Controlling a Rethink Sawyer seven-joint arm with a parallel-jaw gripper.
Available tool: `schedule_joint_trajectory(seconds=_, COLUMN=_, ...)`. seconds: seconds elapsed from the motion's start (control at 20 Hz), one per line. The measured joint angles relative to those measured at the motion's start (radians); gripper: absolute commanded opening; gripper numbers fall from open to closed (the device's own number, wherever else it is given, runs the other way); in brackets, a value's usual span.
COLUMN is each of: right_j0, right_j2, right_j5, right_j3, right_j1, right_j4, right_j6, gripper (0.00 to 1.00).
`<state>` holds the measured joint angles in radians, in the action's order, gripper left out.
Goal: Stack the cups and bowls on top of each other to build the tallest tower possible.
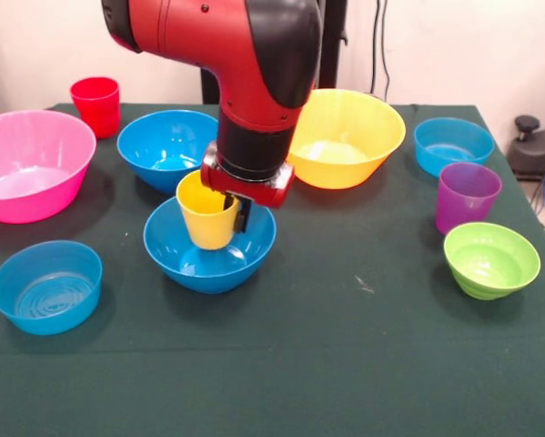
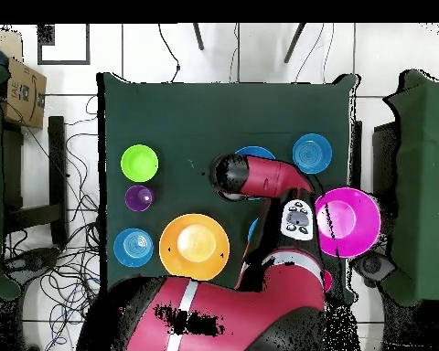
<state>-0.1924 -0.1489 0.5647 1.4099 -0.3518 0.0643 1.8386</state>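
My gripper (image 1: 236, 214) is shut on the right rim of the yellow cup (image 1: 206, 217). It holds the cup upright inside a medium deep blue bowl (image 1: 210, 253) at the table's middle. I cannot tell whether the cup's base touches the bowl. The purple cup (image 1: 468, 196) and lime green bowl (image 1: 490, 259) stand at the right. The red cup (image 1: 95, 105) stands at the far left. The second deep blue bowl (image 1: 167, 146) is behind the held cup. In the overhead view the arm (image 2: 260, 178) hides the gripper and the cup.
A large pink bowl (image 1: 31, 164) is at the left and a large yellow-orange bowl (image 1: 345, 137) is behind the arm. Light-blue bowls sit at the near left (image 1: 46, 285) and far right (image 1: 452, 144). Cables lie on the floor (image 2: 58, 274).
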Motion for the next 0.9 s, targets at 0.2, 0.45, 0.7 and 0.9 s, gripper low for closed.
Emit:
schedule_joint_trajectory(seconds=0.2, right_j0=-0.001, right_j2=-0.006, right_j5=-0.021, right_j3=0.000, right_j1=0.006, right_j4=0.000, right_j6=0.000, gripper=0.00)
schedule_joint_trajectory(seconds=0.45, right_j0=-0.002, right_j2=-0.019, right_j5=-0.027, right_j3=0.000, right_j1=0.019, right_j4=-0.003, right_j6=0.000, gripper=0.00)
schedule_joint_trajectory(seconds=0.7, right_j0=-0.007, right_j2=-0.021, right_j5=-0.027, right_j3=-0.002, right_j1=0.036, right_j4=-0.016, right_j6=0.000, gripper=0.00)
schedule_joint_trajectory(seconds=0.9, right_j0=-0.008, right_j2=-0.024, right_j5=-0.027, right_j3=-0.015, right_j1=0.042, right_j4=-0.030, right_j6=0.000, gripper=0.00)
